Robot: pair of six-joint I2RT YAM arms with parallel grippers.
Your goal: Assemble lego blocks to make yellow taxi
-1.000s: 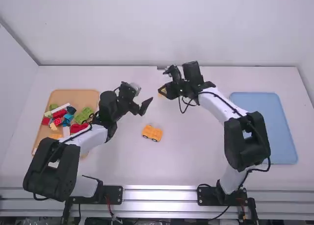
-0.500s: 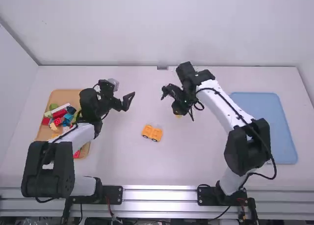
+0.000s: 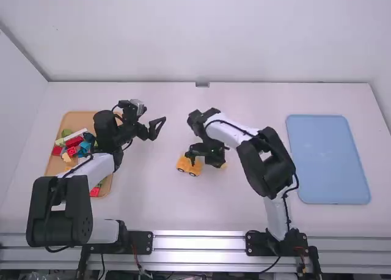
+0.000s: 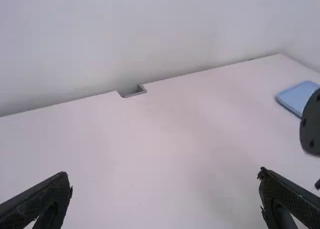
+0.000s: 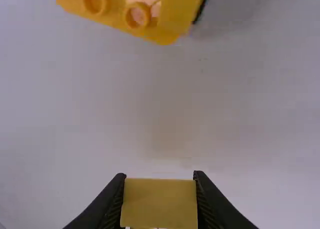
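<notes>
White counter [image 3: 140, 194] is stretching beneath both of your arms, and the yellow wheeled car base [image 3: 183, 164] is sitting upright near its middle, studs facing up. What is changing is your right side: over the last second the right gripper [image 5: 160, 178] has been swinging back from the far part of the counter, and now it is hovering just beside that base. Its jaws are closing firmly on a plain yellow block [image 5: 160, 204], which is not touching the base. Your left gripper [image 4: 164, 174] has been drawing away toward the brick-filled orange tray [image 3: 79, 116]; its jaws are standing wide apart with nothing between them. The base has been staying put all the while. For the taxi, this is looking like the shift from carrying to placing: the body is probably waiting for this block as its next upper piece. You are likely needing to set the block down on the counter beside the base, then let go. Be watching the release, since a skewed set-down could be tipping the block or rolling the base away while no second gripper is steadying it.
</notes>
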